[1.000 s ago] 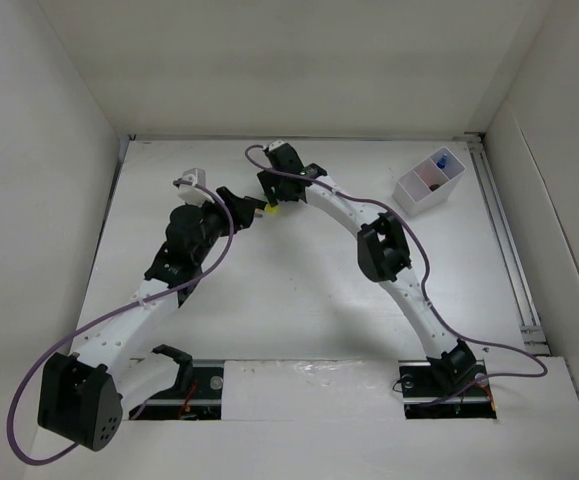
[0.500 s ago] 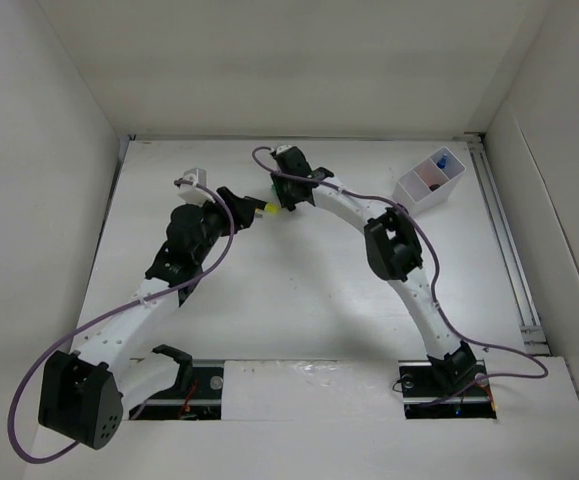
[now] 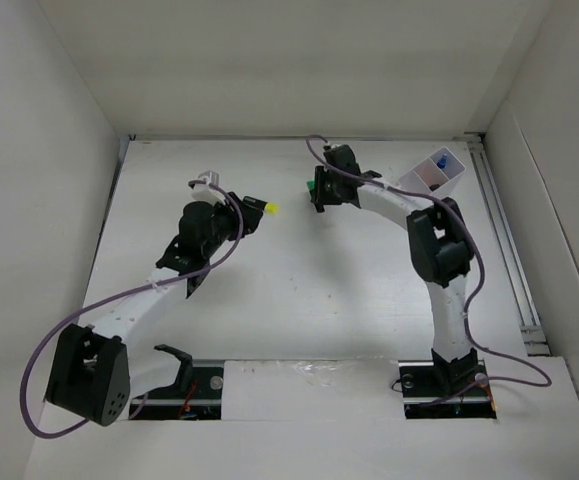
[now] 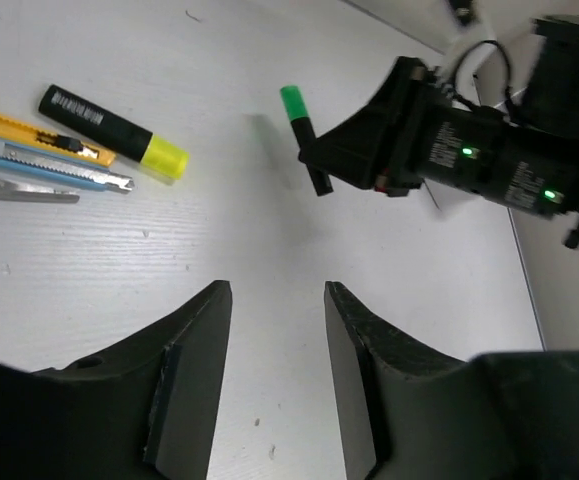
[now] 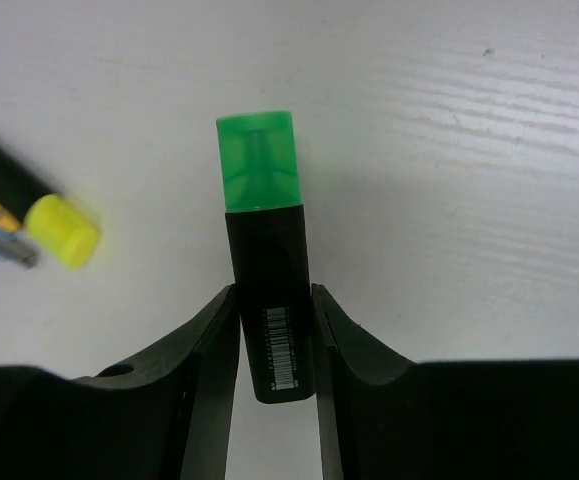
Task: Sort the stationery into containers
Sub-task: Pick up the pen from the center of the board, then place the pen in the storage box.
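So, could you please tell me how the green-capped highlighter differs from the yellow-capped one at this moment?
The green highlighter has a green cap; the yellow highlighter a yellow one. The green highlighter is clamped by its black body in the right tool; the yellow highlighter lies loose on the table. The yellow highlighter rests beside a yellow cutter; the green highlighter is apart from that group. Both are short with black bodies.

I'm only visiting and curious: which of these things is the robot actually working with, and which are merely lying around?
Part of the job:
- green highlighter, clamped in the right gripper
- yellow highlighter
- thin yellow tool and blue tool beside it
- white divided box

Just there:
- purple cables
- metal rail along the table's right edge
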Robot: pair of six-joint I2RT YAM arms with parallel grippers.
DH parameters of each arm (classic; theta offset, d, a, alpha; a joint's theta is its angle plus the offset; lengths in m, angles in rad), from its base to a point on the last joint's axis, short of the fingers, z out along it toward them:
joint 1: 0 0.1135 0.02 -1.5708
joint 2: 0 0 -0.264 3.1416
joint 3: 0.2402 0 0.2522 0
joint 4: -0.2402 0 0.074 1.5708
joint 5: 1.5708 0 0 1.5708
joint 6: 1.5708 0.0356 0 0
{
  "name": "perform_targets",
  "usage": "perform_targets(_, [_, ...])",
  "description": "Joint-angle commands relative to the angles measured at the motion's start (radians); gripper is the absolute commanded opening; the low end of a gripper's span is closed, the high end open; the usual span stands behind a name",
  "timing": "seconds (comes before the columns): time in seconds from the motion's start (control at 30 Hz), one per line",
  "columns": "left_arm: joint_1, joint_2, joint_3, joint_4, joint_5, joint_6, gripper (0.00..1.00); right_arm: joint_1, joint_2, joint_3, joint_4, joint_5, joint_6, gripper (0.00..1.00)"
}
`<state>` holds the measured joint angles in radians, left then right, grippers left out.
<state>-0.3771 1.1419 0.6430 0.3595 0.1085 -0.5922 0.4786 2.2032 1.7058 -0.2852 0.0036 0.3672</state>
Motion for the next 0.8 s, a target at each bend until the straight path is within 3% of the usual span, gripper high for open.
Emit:
perform_targets(0.0, [0.006, 0.015, 0.024, 0.041, 0.02, -0.049, 0.38, 0.008, -0.17, -0.14, 0.236, -0.099, 0.136, 0.01])
perform_targets(0.1, [0.006, 0.044, 0.015, 0.09, 0.083, -0.058, 0.39, 0.017, -0.284, -0.263, 0.349, -0.141, 0.22, 0.01])
perform_targets(0.3, [-0.005, 0.182, 0.067, 0.114, 0.206, -0.058, 0.5, 0.064, -0.419, -0.439, 0.405, -0.143, 0.256, 0.01])
perform_targets(0.53, [-0.029, 0.22, 0.058, 0.202, 0.253, -0.087, 0.5, 0.144, -0.459, -0.482, 0.419, -0.145, 0.256, 0.02])
perform_targets(0.77, [-0.029, 0.22, 0.024, 0.249, 0.217, -0.116, 0.41, 0.235, -0.459, -0.502, 0.419, -0.119, 0.256, 0.02])
